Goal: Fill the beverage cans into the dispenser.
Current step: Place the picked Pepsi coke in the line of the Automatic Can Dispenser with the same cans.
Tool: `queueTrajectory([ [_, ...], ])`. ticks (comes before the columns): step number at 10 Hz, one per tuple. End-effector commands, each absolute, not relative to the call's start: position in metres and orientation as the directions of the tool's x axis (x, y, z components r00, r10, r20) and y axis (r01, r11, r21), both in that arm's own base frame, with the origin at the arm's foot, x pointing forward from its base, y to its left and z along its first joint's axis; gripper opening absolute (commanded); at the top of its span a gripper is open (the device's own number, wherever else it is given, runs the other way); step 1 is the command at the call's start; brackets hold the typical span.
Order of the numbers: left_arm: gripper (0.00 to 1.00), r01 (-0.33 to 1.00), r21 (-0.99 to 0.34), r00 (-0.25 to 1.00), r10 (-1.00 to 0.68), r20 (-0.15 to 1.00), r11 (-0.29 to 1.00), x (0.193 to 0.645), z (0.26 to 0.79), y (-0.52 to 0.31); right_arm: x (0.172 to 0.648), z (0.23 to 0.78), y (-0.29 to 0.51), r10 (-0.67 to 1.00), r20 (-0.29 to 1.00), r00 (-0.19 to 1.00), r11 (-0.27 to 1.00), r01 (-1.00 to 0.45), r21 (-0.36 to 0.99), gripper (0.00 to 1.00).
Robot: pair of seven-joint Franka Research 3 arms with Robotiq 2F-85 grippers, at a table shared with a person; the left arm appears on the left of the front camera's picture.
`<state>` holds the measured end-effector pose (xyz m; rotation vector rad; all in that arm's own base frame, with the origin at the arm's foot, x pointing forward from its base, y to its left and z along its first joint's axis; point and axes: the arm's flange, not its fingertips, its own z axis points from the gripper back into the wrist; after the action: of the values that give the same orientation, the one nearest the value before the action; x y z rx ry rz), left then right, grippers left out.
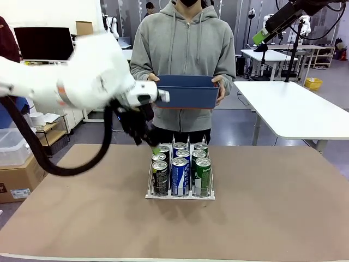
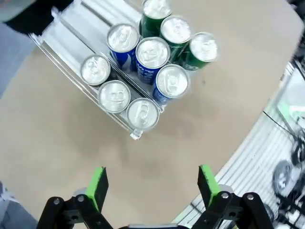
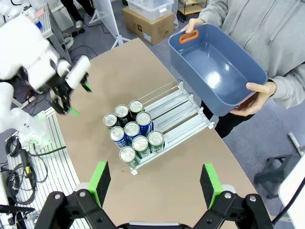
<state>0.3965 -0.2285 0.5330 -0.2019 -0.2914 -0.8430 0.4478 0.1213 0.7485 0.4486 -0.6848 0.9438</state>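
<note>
The clear dispenser [image 1: 180,196] stands mid-table with beverage cans in its three lanes: dark cans [image 1: 160,177] on the left, blue-and-white cans [image 1: 179,176] in the middle, green-and-white cans [image 1: 202,176] on the right. My left gripper [image 1: 148,141] hangs open and empty above the table to the left of the rack. In the left wrist view its fingers [image 2: 152,171] spread over bare table, with the cans [image 2: 152,52] beyond them. My right gripper [image 3: 154,167] is open and empty, high up to the right of the dispenser.
A person at the far side holds an empty blue tub [image 1: 188,93] with both hands above the table edge; the tub [image 3: 214,71] shows no cans inside. Brown tabletop lies free to the left, right and front of the rack. A white table [image 1: 294,109] stands beyond at the right.
</note>
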Motion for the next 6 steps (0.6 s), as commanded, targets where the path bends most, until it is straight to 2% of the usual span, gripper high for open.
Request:
queueTrajectory([
  [1,1.0,0.778,-0.076,0.607,-0.715,0.348,0.624,0.408,0.598,-0.185,0.448,0.748,0.121,0.583,0.704,0.405,0.519,-0.853,0.062,1.0],
  [2,1.0,0.775,-0.083,0.605,-0.698,0.384,0.626,0.412,0.621,-0.169,0.448,0.748,0.121,0.583,0.704,0.405,0.519,-0.853,0.062,1.0],
  [5,1.0,0.86,-0.12,0.491,-0.737,0.464,0.497,0.419,0.691,-0.111,0.448,0.748,0.121,0.583,0.704,0.405,0.519,-0.853,0.062,1.0],
  [6,1.0,0.856,-0.073,0.47,-0.711,0.524,0.512,0.415,0.712,-0.098,0.448,0.748,0.121,0.583,0.704,0.405,0.519,-0.853,0.062,1.0],
])
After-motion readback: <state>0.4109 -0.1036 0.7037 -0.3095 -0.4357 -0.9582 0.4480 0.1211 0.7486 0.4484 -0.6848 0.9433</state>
